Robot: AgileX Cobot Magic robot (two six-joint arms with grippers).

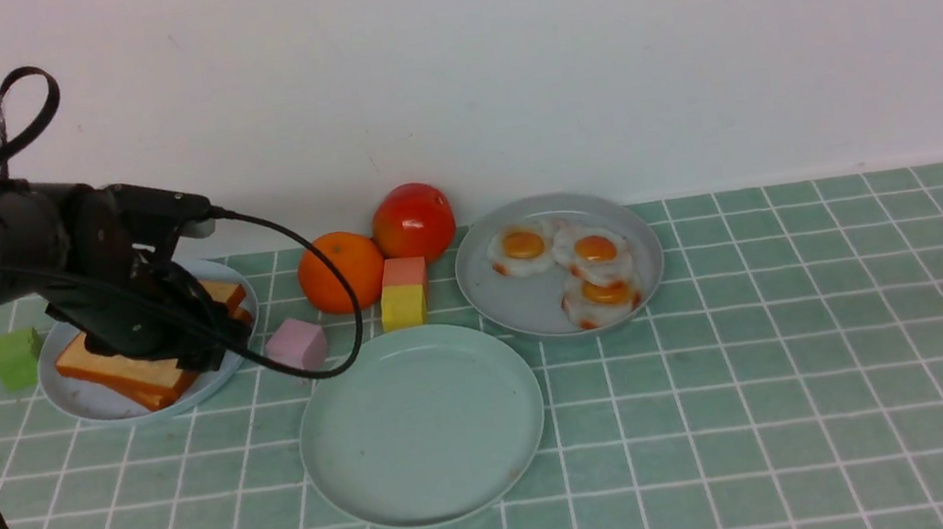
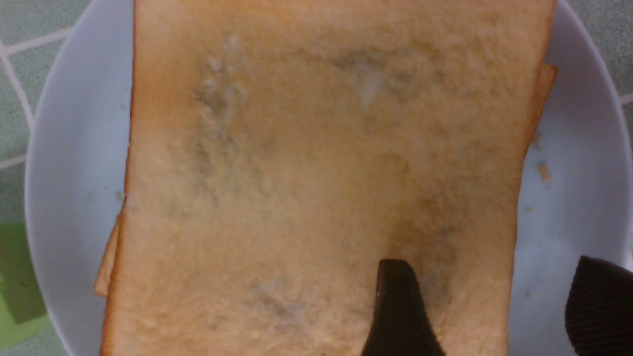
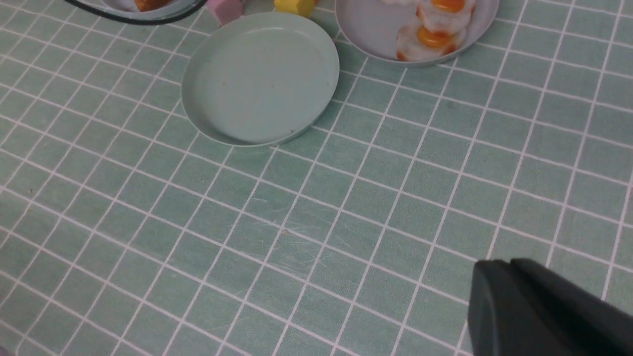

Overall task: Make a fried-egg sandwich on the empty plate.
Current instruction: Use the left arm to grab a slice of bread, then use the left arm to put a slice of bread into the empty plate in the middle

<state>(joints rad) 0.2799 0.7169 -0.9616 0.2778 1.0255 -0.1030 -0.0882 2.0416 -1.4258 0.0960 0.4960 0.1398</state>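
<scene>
**Left gripper sitting over the toast, jaws spread**

Your left gripper (image 2: 489,267) is down over the two toast slices (image 1: 127,376). They're stacked on the pale blue plate (image 1: 90,403) at the far left of the table. In the left wrist view one finger (image 2: 400,311) is over the top slice's face near its edge. The other hangs past that edge above bare plate, so the jaws are apart with nothing clamped. Can't tell if the finger is actually touching the bread.

The empty plate (image 1: 420,424) is well apart from the toast, toward the middle and nearer the robot. Between the two sit a pink cube (image 1: 296,344) and the arm's black cable (image 1: 348,337), which loops down near the mint rim.

Behind the empty plate are a yellow-and-pink block (image 1: 404,294), an orange (image 1: 340,271) and a tomato (image 1: 414,220). The grey plate (image 1: 524,308) with three fried eggs (image 1: 594,252) is to the right rear. A green cube (image 1: 17,358) sits just beside the blue plate.

The right gripper (image 3: 544,306) is only a dark chunk over bare tiles, and it's closed.
</scene>
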